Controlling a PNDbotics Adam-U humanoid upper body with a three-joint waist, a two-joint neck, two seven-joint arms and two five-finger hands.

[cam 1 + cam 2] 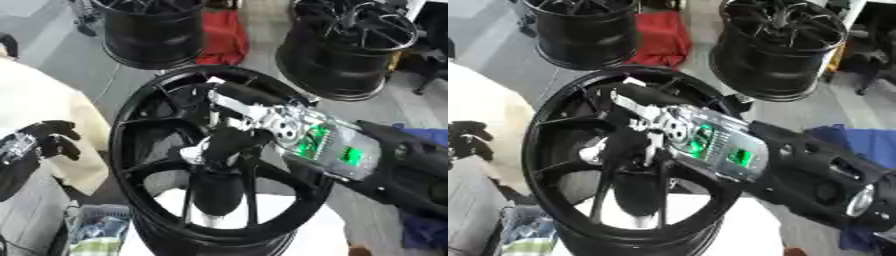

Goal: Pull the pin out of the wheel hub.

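Reaching into the wheel hub (131,150), your right hand (229,142) hides the pin, fingers curled at its centre; behind it stand two black rims (153,32) and a red cloth (223,37); your left hand (48,137) curls empty beside it.

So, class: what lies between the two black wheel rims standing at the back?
In the left eye view, a red cloth lies between the left rim and the right rim.

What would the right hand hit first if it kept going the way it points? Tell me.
Most likely the hub centre of the wheel. The right hand points down-left into the spokes, its fingers already at the middle. Depth is unclear, so I cannot tell whether it touches.
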